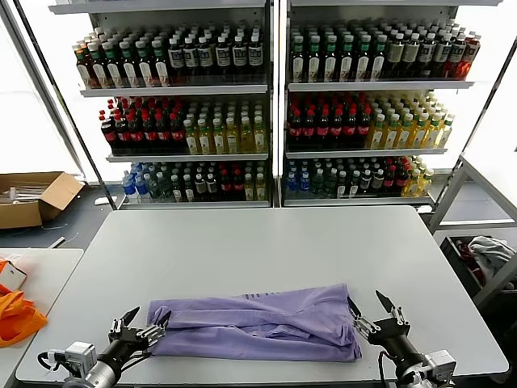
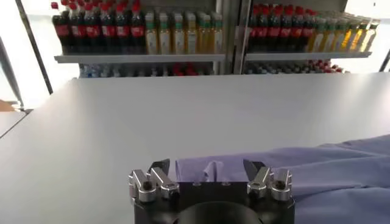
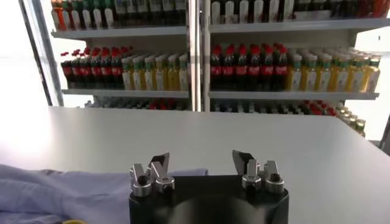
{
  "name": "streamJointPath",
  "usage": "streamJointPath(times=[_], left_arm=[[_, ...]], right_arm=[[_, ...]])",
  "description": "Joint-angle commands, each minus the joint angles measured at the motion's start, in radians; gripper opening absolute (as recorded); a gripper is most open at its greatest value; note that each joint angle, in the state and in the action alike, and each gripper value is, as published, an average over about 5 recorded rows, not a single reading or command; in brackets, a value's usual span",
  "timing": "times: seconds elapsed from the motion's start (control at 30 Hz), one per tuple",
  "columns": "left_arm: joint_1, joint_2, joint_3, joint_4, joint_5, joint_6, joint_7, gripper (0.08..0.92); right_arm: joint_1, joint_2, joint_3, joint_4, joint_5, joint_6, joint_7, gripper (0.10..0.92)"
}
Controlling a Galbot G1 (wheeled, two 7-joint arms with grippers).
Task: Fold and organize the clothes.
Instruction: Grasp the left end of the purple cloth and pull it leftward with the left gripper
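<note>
While the lavender T-shirt (image 1: 258, 322) is laid folded at the worktop's (image 1: 258, 242) six o'clock edge, both the left gripper (image 1: 145, 321) and right gripper (image 1: 367, 311) are spread wide and empty at its ends. The thin fabric is judged light and limp, best pinched at the end edges.

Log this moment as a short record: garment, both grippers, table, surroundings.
garment: lavender T-shirt, folded into a long band, lying flat near the table's front edge
left gripper: open, at the shirt's left end, holding nothing
right gripper: open, at the shirt's right end, holding nothing
table: grey top, shirt is the only thing on it
surroundings: drink shelves behind; cardboard box and orange fabric off to the left
</note>
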Motion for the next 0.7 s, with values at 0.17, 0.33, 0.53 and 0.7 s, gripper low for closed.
streamJointPath(times=[0.17,0.33,0.53,0.7], left_arm=[[-0.011,-0.114,0.14,0.002,-0.016,0.006,-0.37,0.758],[-0.014,-0.129,0.166,-0.014,-0.045,0.089,-0.428,0.62],[-0.006,-0.143,0.172,-0.013,-0.051,0.097,-0.455,0.455],[0.001,-0.157,0.175,-0.017,-0.05,0.078,-0.454,0.317]], right_arm=[[-0.03,0.018,0.065,-0.015,0.007,0.097,0.004,0.822],[-0.036,0.021,0.073,-0.002,0.005,0.088,0.008,0.823],[-0.045,0.026,0.074,0.02,0.005,0.086,0.008,0.823],[-0.041,0.028,0.071,0.032,0.007,0.083,0.01,0.823]])
